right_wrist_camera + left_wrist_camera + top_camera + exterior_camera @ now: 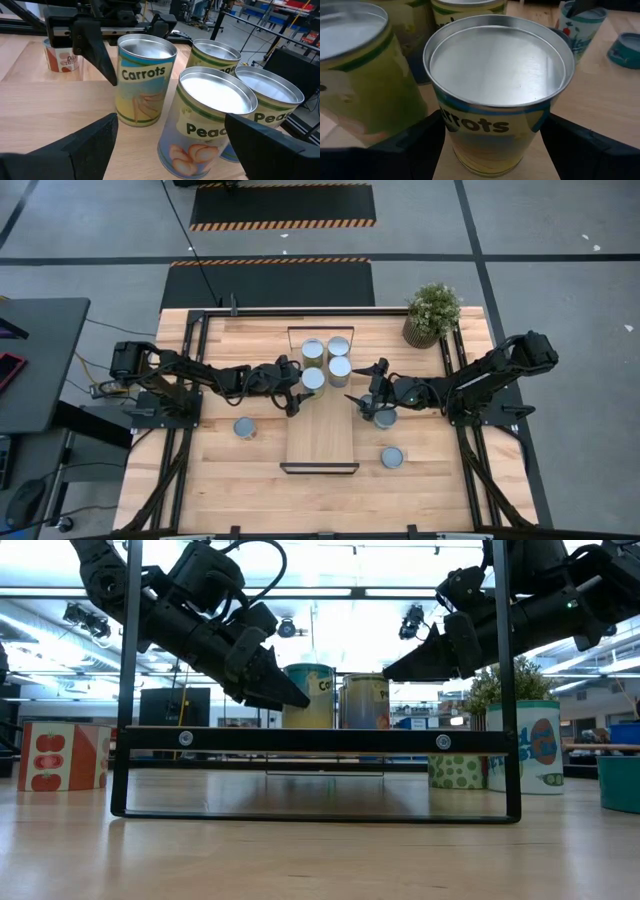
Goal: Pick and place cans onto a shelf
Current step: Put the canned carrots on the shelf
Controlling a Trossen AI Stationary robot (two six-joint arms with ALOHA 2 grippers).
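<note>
The shelf [320, 435] lies in the middle of the table, its long sides running near to far. Several cans stand at its far end: two at the back [313, 348] [340, 345], a Peaches can [340, 366] [210, 125] and a Carrots can [313, 379] [497, 100]. My left gripper [301, 387] reaches in from the left and is shut on the Carrots can. My right gripper [362, 383] is open and empty just right of the Peaches can, its fingers wide apart. My left gripper pinches the Carrots can between its two fingers, which lie against opposite sides of the can's wall [446, 125] below the rim. The fingers come nearly level from the table's left, slanting a little down. The can stands upright with its bottom on the shelf.
Loose cans stand on the table: one left of the shelf [245, 428], two under my right arm [385, 417], one nearer the front right [392, 457]. A potted plant [432, 312] stands at the far right corner. The near half of the shelf is bare wood.
</note>
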